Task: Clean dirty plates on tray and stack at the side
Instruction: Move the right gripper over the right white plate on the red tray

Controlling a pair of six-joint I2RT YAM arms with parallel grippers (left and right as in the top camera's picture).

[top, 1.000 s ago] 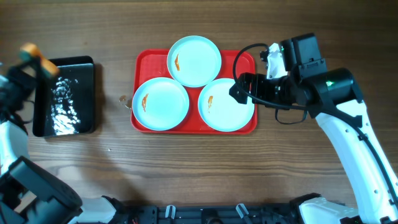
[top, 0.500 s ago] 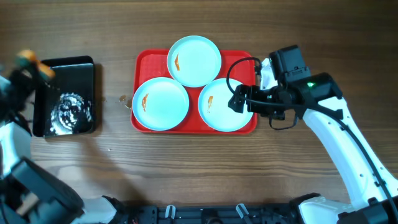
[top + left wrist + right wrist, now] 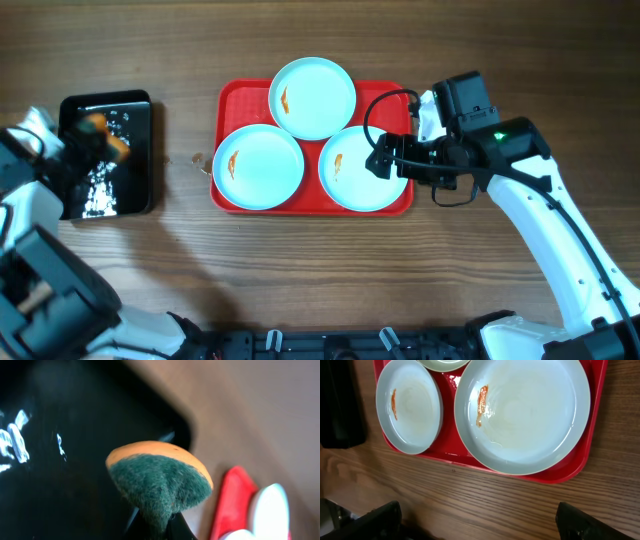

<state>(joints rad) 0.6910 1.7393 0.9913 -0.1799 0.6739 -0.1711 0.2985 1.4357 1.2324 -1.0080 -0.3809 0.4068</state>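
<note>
Three round pale blue-white plates (image 3: 312, 97) lie smeared on the red rectangular plastic tray (image 3: 235, 100), where the right gripper (image 3: 388, 160), spread wide above the nearest, could knock it, while the left gripper (image 3: 164, 520), pinching an orange-and-green sponge (image 3: 160, 475), may drip across the wooden table (image 3: 320, 270).

Glossy black rectangular tray (image 3: 140, 192) at the table's left end, wet glints across its floor, orange sponge (image 3: 104, 137) with green scouring face over it, contact undetermined, wood-grain table (image 3: 320, 270), small brown speck (image 3: 197, 159) on bare wood.
</note>
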